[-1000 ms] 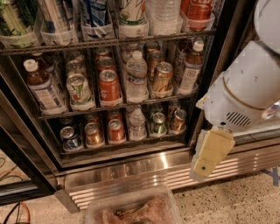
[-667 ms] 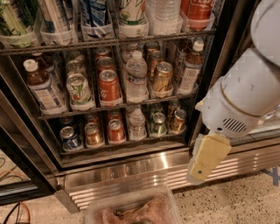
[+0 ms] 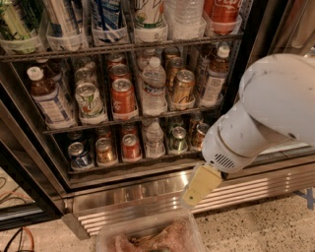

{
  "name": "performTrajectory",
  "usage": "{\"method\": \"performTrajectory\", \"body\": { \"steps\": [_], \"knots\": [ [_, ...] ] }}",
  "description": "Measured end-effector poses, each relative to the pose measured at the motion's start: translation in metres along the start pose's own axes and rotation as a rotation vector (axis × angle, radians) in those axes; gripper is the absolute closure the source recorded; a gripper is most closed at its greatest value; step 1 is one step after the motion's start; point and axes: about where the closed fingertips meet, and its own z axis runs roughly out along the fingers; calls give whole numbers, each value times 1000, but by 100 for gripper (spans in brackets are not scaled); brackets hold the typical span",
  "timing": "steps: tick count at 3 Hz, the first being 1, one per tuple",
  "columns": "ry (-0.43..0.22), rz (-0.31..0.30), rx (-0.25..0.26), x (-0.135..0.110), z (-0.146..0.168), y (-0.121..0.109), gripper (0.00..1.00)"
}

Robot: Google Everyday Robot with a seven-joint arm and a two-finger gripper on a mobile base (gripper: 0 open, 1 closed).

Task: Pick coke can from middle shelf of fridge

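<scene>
The coke can [image 3: 122, 97], red with a silver top, stands at the front of a clear tray on the middle shelf [image 3: 162, 113] of the fridge [image 3: 147, 189]. Its neighbours are a white-and-green can [image 3: 89, 102] on its left and a water bottle [image 3: 154, 86] on its right. A gold-brown can [image 3: 182, 87] stands further right. White-capped brown-drink bottles [image 3: 45, 94] end the row on both sides. My gripper [image 3: 199, 185] shows as a beige piece under the white arm [image 3: 266, 113]. It hangs in front of the steel base grille, below and to the right of the coke can, holding nothing that I can see.
The top shelf holds tall cans and a red bottle [image 3: 224, 11]. The bottom shelf holds small cans, among them another red one [image 3: 130, 147]. A clear plastic bin [image 3: 147, 235] sits on the floor below the grille. The dark door frame [image 3: 24, 182] stands at the left.
The arm has swung left. The beige gripper piece has moved left and slightly down, from beside the fridge's right post to in front of the base grille. The shelves are unchanged.
</scene>
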Motion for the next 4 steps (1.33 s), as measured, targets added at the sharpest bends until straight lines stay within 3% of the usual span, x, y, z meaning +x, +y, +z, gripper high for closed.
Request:
{"method": "performTrajectory", "body": {
  "steps": [1, 3, 4],
  "knots": [
    [-47, 44, -43, 0, 25, -9, 0],
    [-56, 34, -33, -4, 31, -6, 0],
    [-92, 71, -30, -17, 61, 10, 0]
  ]
}}
